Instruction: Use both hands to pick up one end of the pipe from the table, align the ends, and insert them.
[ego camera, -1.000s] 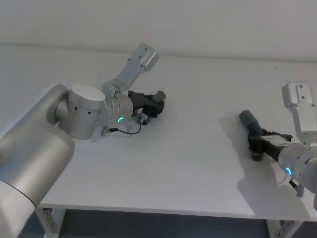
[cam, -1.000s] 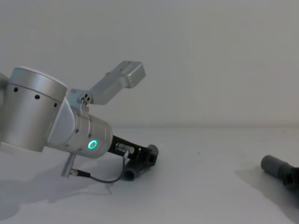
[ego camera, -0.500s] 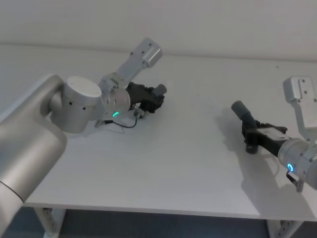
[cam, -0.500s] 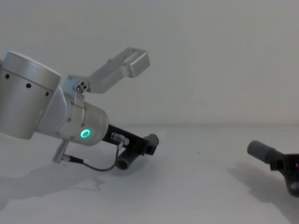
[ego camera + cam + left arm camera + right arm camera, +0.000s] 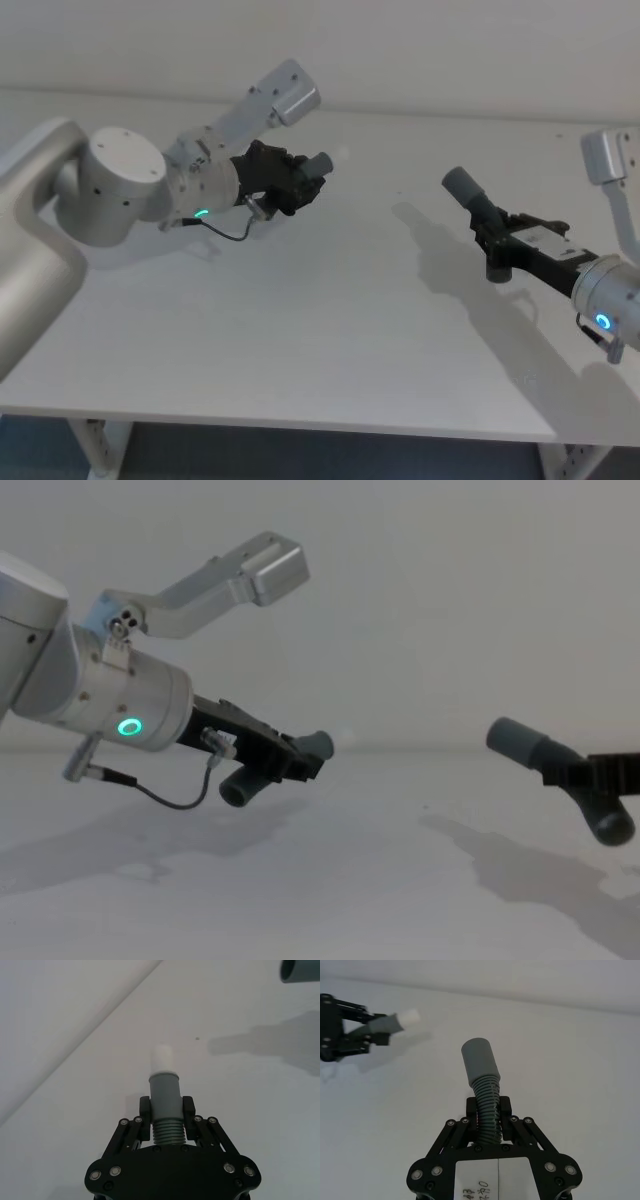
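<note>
My left gripper (image 5: pixel 296 190) is shut on a grey pipe piece (image 5: pixel 318 166), held above the table (image 5: pixel 320 330). In the left wrist view its fingers (image 5: pixel 144 1110) clamp the smooth grey collar of this piece (image 5: pixel 165 1095), and the whitish narrow end (image 5: pixel 163 1059) points away. My right gripper (image 5: pixel 497 250) is shut on the other pipe piece (image 5: pixel 468 192), also in the air. The right wrist view shows that piece's wide grey end (image 5: pixel 479 1062) pointing up and away from the gripper (image 5: pixel 488 1110). The two ends face each other across a wide gap, as the chest view shows (image 5: pixel 318 745) (image 5: pixel 518 740).
The off-white table top (image 5: pixel 350 880) under both arms carries only their shadows. A pale wall (image 5: pixel 420 50) rises behind it. The left arm's silver wrist with green ring light (image 5: pixel 128 726) and thin cable (image 5: pixel 170 798) hangs over the table's left half.
Both grippers have lifted their pipe pieces off the table. The right piece has risen and moved left; the left piece has tilted up and pointed towards it.
</note>
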Controlling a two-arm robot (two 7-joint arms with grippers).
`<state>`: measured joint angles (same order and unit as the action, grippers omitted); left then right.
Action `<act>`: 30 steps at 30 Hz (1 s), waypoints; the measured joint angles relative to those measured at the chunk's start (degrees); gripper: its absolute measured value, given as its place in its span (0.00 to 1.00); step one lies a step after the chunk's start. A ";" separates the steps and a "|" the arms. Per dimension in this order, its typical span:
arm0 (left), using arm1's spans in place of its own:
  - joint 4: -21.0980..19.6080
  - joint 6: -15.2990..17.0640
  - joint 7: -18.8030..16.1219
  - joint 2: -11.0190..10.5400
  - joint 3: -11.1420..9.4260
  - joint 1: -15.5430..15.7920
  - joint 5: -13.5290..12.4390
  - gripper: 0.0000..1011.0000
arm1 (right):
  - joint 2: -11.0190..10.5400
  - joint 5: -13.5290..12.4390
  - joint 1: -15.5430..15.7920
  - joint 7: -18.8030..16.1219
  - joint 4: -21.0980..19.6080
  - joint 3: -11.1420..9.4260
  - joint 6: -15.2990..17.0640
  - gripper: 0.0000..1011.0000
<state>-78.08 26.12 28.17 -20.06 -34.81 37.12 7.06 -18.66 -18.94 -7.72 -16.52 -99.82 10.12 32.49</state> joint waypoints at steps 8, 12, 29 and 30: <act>-0.74 -3.96 5.17 -2.68 -1.07 1.34 -0.33 0.36 | -3.55 -2.42 -1.69 -7.94 1.00 0.39 -3.65 0.25; -0.55 -6.06 7.71 -3.55 -1.69 2.26 -0.29 0.36 | -5.18 -3.42 -2.60 -11.41 1.61 0.62 -4.97 0.25; 2.99 -14.28 18.07 -5.30 -4.02 6.92 1.65 0.36 | -11.46 -7.47 -7.57 -27.35 6.26 2.54 -10.89 0.25; 3.22 -14.91 18.91 -5.40 -4.19 7.24 1.88 0.36 | -11.89 -7.69 -7.92 -28.51 6.67 2.72 -11.36 0.25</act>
<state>-74.86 11.21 47.08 -25.46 -39.00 44.35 8.94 -30.55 -26.64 -15.64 -45.03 -93.15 12.84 21.13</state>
